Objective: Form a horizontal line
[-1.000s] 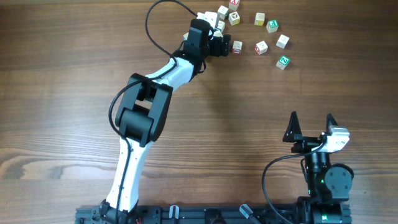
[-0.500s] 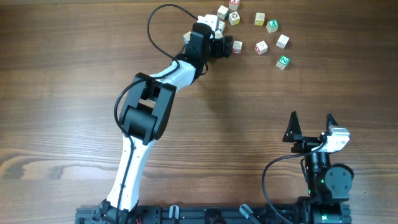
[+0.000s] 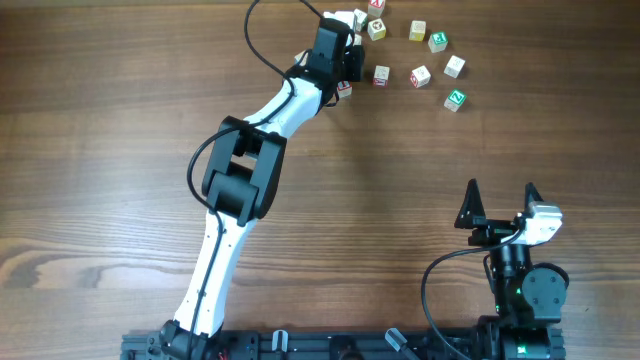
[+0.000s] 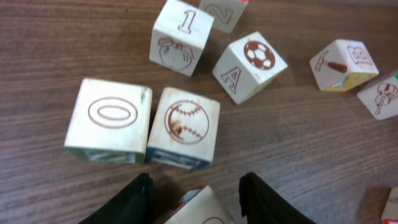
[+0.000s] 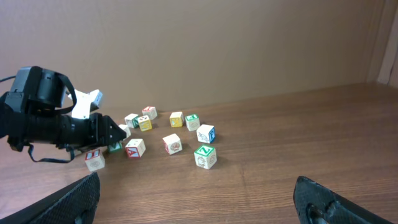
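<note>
My left gripper [image 3: 343, 68] is at the far cluster of whitish letter cubes. In the left wrist view a tilted, red-edged cube [image 4: 202, 208] lies between its dark fingers [image 4: 134, 199], which stand narrowed with thin dark gaps on both sides; contact is unclear. Just beyond, an "O" cube [image 4: 109, 121] and a baseball cube [image 4: 183, 127] stand side by side, touching. The horizontal line is out of view. From overhead a red-marked cube [image 3: 344, 88] sits right by the gripper. My right gripper [image 3: 500, 200] is open and empty near the front edge.
Loose cubes are scattered at the back: a "1" cube [image 4: 181, 37], an "A" cube [image 4: 249, 66], a hammer cube [image 4: 342, 65], and a green "Z" cube [image 3: 455, 99] with several others to its left. The left arm [image 3: 240, 170] crosses the table's middle.
My left gripper has shifted only slightly over the cluster, and its jaws have narrowed. The red-marked cube now shows beside it. The right arm has not moved.
</note>
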`<move>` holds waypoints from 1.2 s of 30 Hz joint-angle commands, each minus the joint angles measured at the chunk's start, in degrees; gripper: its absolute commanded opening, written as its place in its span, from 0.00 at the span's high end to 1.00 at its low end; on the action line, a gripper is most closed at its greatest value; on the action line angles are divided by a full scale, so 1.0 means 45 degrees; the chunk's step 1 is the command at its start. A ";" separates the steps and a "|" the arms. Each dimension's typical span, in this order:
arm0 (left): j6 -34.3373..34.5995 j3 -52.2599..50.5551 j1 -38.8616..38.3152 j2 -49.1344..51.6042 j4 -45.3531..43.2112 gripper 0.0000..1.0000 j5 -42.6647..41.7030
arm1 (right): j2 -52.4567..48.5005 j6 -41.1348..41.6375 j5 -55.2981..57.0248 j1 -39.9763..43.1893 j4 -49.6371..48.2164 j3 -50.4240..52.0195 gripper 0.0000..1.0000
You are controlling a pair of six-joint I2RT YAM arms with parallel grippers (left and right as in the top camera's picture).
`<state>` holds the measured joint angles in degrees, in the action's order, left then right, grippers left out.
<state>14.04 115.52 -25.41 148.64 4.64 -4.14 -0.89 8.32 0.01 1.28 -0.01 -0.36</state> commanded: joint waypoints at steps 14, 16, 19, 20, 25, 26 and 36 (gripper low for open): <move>-0.1030 -0.0024 0.0403 -0.5537 0.4046 0.48 0.0894 | 0.0136 0.0175 -0.0112 -0.0034 -0.0073 0.0015 0.00; -0.1025 -0.0024 0.0398 -0.6664 0.6557 0.50 0.0884 | 0.0136 0.0180 -0.0112 -0.0034 -0.0068 0.0015 0.00; -0.0923 -0.0024 0.0359 -0.7786 0.9695 0.52 0.0695 | 0.0136 0.0175 -0.0112 -0.0034 -0.0073 0.0015 0.00; -0.0923 -0.0024 0.0345 -0.7980 1.0404 0.53 0.0529 | 0.0136 0.0175 -0.0112 -0.0034 -0.0073 0.0015 0.00; -0.0442 -0.0141 0.0340 -0.7859 1.1948 0.46 0.0136 | 0.0136 0.0175 -0.0112 -0.0034 -0.0073 0.0015 0.00; -0.0447 -0.0272 0.0340 -0.7631 1.1487 0.40 0.0131 | 0.0136 0.0175 -0.0112 -0.0034 -0.0073 0.0015 0.00; 0.1457 -0.0461 0.0520 -0.3648 0.7334 0.00 0.0316 | 0.0136 0.0175 -0.0112 -0.0034 -0.0073 0.0015 0.00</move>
<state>12.27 114.52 -23.59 125.82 40.69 -2.68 -0.78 8.32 0.01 1.28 -0.01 -0.36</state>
